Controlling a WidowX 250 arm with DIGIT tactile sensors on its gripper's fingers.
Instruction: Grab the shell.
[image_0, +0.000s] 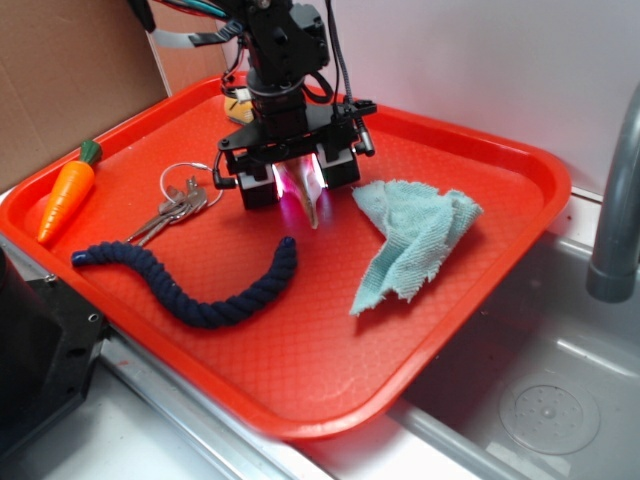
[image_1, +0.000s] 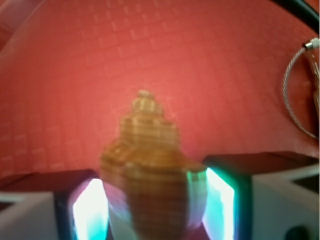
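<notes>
The tan-and-cream spiral shell (image_0: 313, 203) sits between the lit pads of my gripper (image_0: 300, 188) near the back middle of the red tray (image_0: 300, 380). Its long point hangs down, close to or on the tray floor. In the wrist view the shell (image_1: 150, 160) fills the gap between my gripper's (image_1: 155, 207) glowing pads (image_1: 221, 202). Its whorled end sticks out past the fingertips, and both pads touch its sides. The gripper is shut on the shell.
On the tray lie a toy carrot (image_0: 65, 198) at the left, keys on a ring (image_0: 175, 205) beside the gripper, a dark blue rope (image_0: 200, 290) in front and a teal cloth (image_0: 415, 235) at the right. A yellow object (image_0: 238, 103) lies behind the gripper. A sink (image_0: 540, 390) and grey pipe (image_0: 620, 200) are at the right.
</notes>
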